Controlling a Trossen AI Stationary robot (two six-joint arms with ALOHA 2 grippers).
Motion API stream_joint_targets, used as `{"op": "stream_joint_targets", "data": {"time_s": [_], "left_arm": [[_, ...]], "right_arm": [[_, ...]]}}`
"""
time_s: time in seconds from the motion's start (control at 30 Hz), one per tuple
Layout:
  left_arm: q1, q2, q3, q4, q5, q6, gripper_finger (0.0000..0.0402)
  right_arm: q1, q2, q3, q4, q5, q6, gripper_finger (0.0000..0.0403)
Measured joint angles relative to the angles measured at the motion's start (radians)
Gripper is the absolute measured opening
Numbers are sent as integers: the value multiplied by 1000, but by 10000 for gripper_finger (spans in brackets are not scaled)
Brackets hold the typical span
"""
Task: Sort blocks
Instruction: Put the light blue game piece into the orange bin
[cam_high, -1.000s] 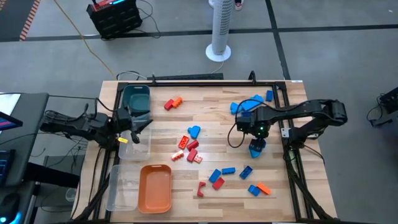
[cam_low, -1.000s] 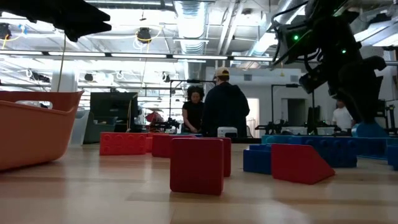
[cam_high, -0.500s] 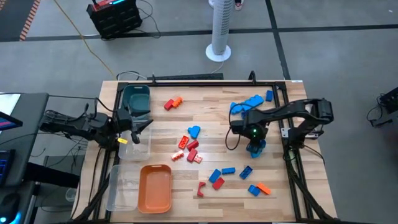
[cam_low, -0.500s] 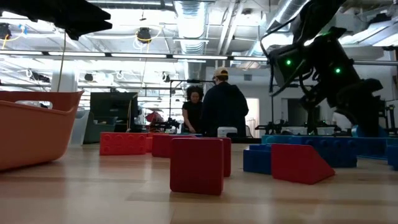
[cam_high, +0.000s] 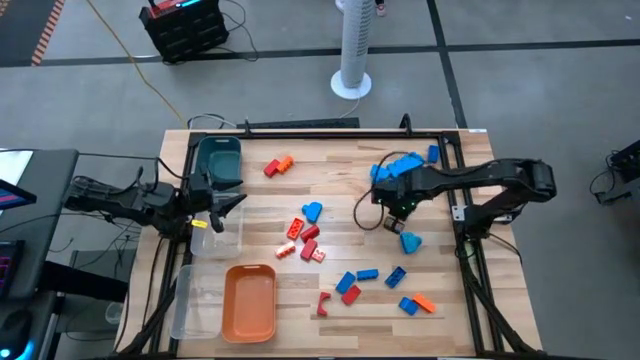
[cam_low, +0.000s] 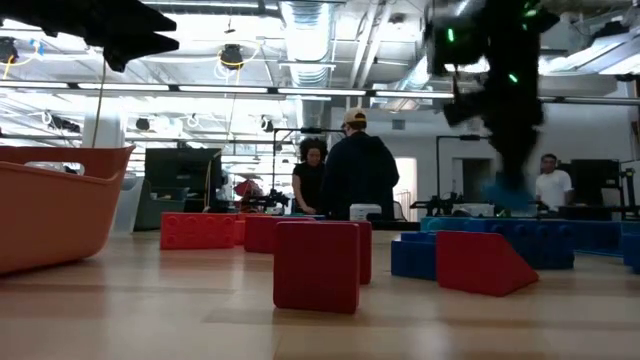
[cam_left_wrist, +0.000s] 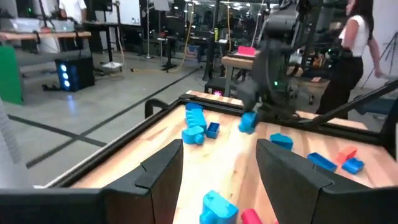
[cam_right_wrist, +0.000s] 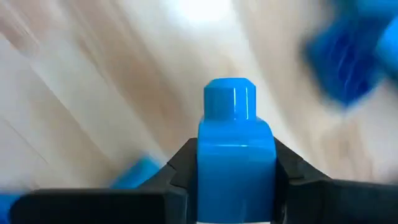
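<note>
Over the bench's right half, the right pincer (cam_high: 393, 212) is clamped on a light blue block (cam_right_wrist: 235, 158), lifted clear of the wood (another blue block (cam_high: 410, 241) lies just beside). Step in hand, I judge: carrying it to a bin. Next move calls for a long traverse to the teal bin (cam_high: 219, 160) at far left. Left pincer (cam_high: 228, 202) waits there, fingers (cam_left_wrist: 160, 169) spread, empty.

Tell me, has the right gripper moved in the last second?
Yes. The right gripper, shut on a blue block, has shifted from beside the loose light blue block toward the table's far edge.
</note>
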Motion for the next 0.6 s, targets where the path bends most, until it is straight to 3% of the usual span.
{"op": "stream_joint_targets", "data": {"time_s": [0.2,0.4,0.6], "left_arm": [[0,68,0,-6,-52,-56,199],[-1,161,85,-83,-52,-70,199],[-1,203,139,-152,-53,-68,199]], "right_arm": [[69,-63,-16,513,-32,-145,137],[166,72,-15,956,-110,-242,130],[213,308,143,1030,-228,-260,130]]}}
